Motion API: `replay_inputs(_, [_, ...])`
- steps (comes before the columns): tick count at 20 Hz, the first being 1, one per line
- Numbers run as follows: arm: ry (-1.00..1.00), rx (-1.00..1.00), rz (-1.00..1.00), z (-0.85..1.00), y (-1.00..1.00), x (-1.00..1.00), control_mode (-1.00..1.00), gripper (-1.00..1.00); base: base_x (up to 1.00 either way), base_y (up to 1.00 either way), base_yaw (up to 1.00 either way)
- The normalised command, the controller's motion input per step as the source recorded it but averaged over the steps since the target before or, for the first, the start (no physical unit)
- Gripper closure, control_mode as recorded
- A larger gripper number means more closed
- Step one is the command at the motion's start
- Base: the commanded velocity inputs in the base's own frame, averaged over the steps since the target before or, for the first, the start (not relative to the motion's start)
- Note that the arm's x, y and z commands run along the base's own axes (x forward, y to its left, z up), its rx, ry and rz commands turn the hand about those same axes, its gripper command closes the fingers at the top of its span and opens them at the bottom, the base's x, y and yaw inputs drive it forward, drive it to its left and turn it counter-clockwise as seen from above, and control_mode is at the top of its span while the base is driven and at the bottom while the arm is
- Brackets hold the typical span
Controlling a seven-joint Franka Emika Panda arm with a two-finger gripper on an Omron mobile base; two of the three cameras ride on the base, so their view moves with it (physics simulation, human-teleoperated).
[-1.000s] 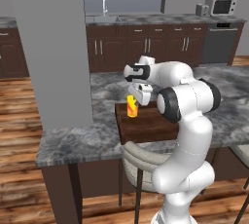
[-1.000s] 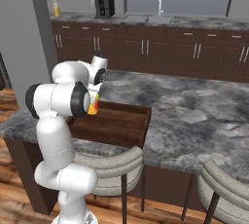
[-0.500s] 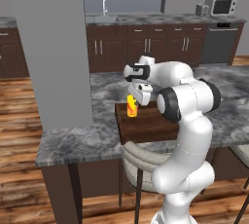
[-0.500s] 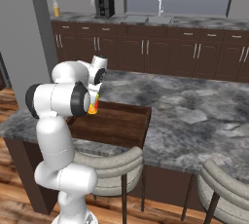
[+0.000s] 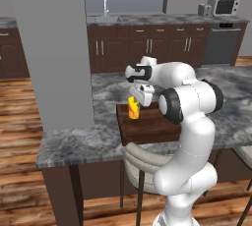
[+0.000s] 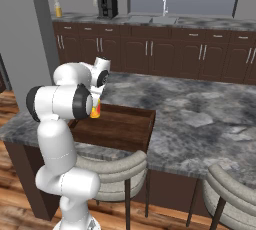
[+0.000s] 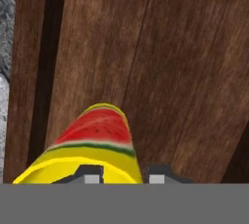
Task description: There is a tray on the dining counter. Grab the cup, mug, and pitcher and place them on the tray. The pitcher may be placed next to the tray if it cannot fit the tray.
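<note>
The yellow cup (image 5: 133, 108) (image 6: 95, 110) with its red mark stands upright on the left end of the dark wooden tray (image 5: 157, 124) (image 6: 122, 126), which lies on the dining counter (image 5: 74, 141) (image 6: 200, 119). My gripper (image 5: 140, 100) (image 6: 95, 101) hangs straight over the cup, pointing down. In the hand view the cup (image 7: 92, 140) rises from the tray's boards (image 7: 170, 72). My gripper (image 7: 124, 177) straddles the cup's rim with its fingertips slightly parted, so it is open and a small gap shows beside the right one. The mug and the pitcher are out of view.
A wide grey pillar (image 5: 51, 48) stands on the counter just left of the tray. Two bar stools (image 6: 107, 166) (image 6: 235, 194) sit at the near edge. The back counter holds a sink (image 6: 152, 19), a coffee machine (image 6: 106, 5) and a microwave (image 5: 222, 5).
</note>
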Motion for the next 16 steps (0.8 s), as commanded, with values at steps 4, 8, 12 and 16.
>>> replay_inputs(4, [0.00, 0.00, 0.00, 0.00, 0.00, 0.00, -1.00, -1.00, 0.00, 0.00, 0.00])
replay_inputs(8, [0.00, 0.00, 0.00, 0.00, 0.00, 0.00, -1.00, -1.00, 0.00, 0.00, 0.00])
replay_inputs(12, [0.00, 0.00, 0.00, 0.00, 0.00, 0.00, -1.00, -1.00, 0.00, 0.00, 0.00])
replay_inputs(16, [0.00, 0.00, 0.00, 0.00, 0.00, 0.00, -1.00, -1.00, 0.00, 0.00, 0.00])
